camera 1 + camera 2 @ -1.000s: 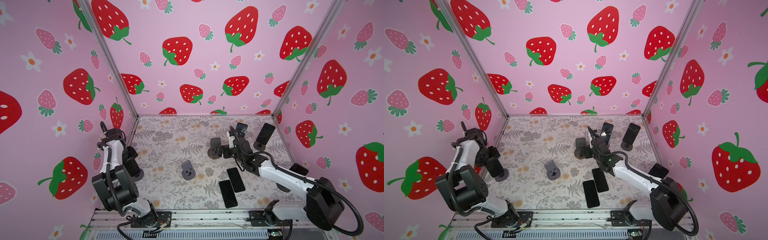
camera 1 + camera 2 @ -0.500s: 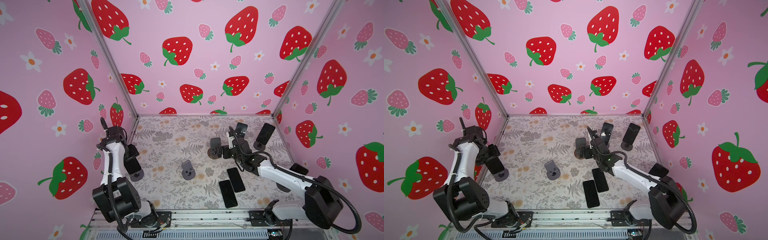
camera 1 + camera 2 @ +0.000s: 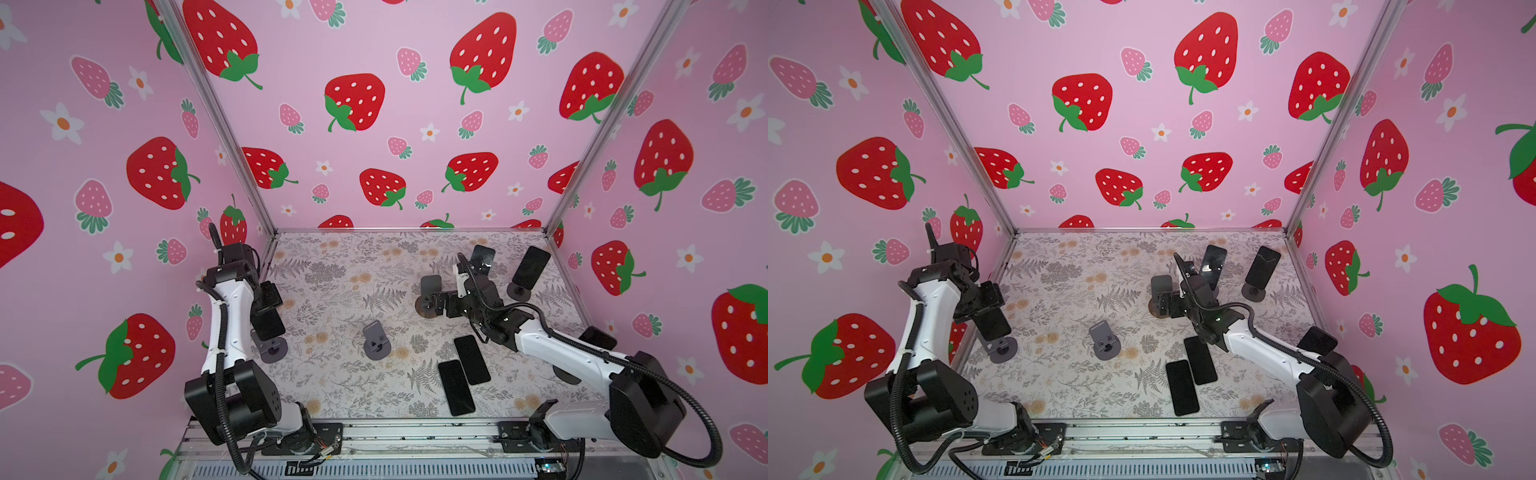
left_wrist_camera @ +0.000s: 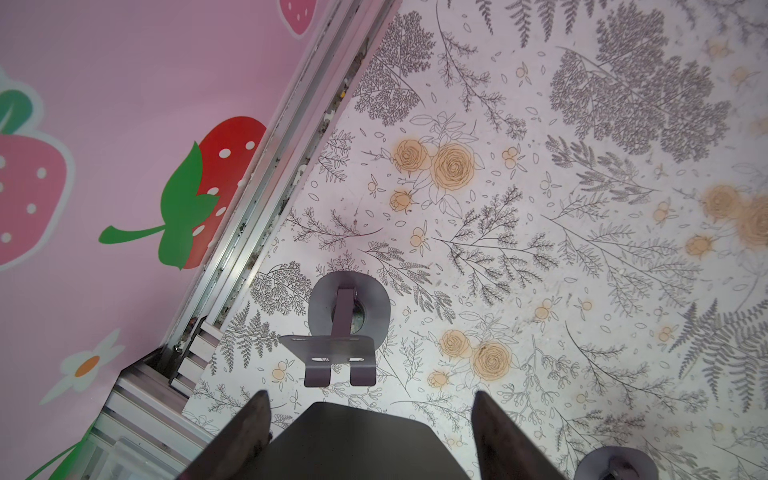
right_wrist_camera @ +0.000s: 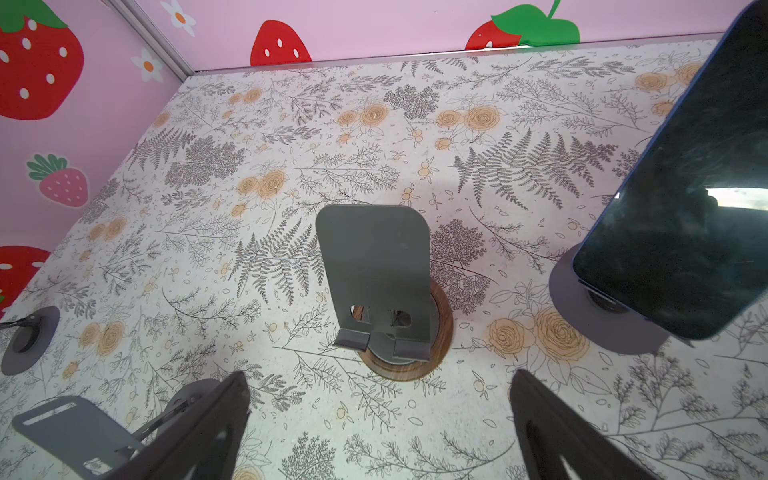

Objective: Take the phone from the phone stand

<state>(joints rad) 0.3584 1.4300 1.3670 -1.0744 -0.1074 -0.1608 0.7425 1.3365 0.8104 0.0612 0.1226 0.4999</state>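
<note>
The left gripper (image 4: 370, 400) clamps a dark phone (image 4: 357, 444), holding it clear just above its grey stand (image 4: 347, 320) beside the strawberry-print wall (image 4: 104, 124). The right gripper (image 5: 378, 374), jaws wide apart, hovers before an empty stand (image 5: 374, 266) on a wooden disc (image 5: 444, 332). A white label (image 3: 460, 276) on the right arm is too small to read.

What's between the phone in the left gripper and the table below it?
The empty grey stand sits close under the phone, which the left gripper is shut on. The table beside that stand, toward the centre, shows nothing in the way.
</note>
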